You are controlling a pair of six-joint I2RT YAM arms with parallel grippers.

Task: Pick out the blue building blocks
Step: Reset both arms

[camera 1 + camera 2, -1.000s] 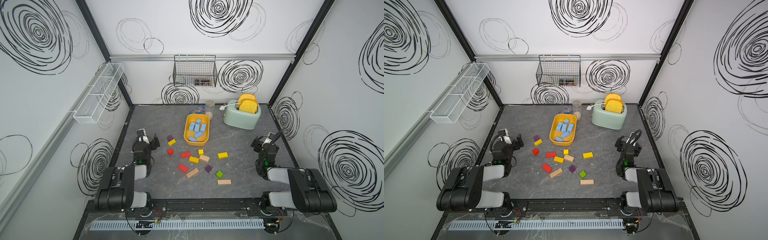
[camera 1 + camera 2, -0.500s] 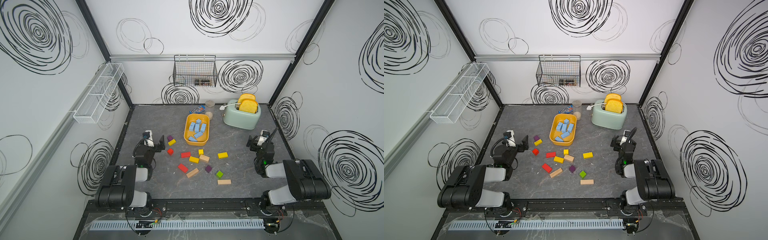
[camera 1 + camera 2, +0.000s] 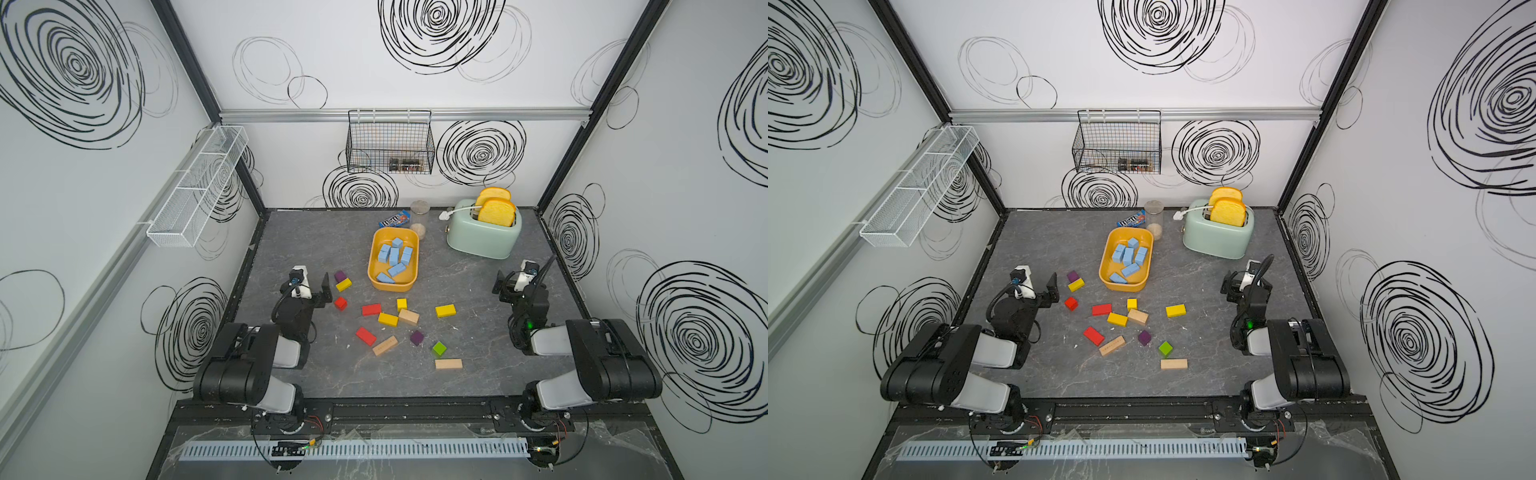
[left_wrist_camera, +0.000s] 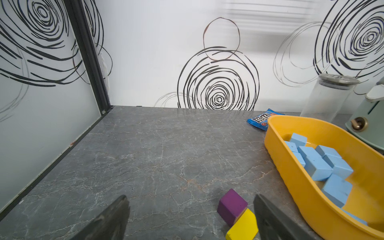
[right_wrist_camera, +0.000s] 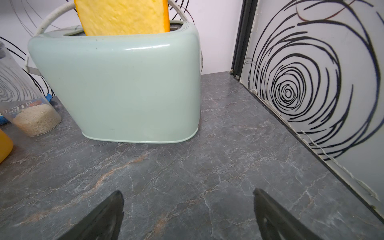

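Only the tips of the left jaws show in the left wrist view, cut off at the frame edge, wide apart and empty. The right jaws are cropped the same way in the right wrist view, open over bare table (image 5: 207, 166). Both arms sit folded low, the left arm (image 3: 291, 316) by the left edge and the right arm (image 3: 528, 303) by the right. A purple cube (image 4: 231, 204) and a yellow block (image 4: 243, 227) touch just beside one left tip. Red, yellow, green and wood loose blocks (image 3: 390, 320) lie scattered mid-table. Beyond them, the blue building blocks (image 3: 395, 257) are piled in the yellow tray (image 3: 395, 286), whose wall hides some. Farther back stand the toaster (image 5: 124, 89), its toast cropped, a jar (image 5: 31, 116) and a candy packet (image 4: 259, 120). The contents of the wire basket (image 3: 390, 143) are too dark to make out.
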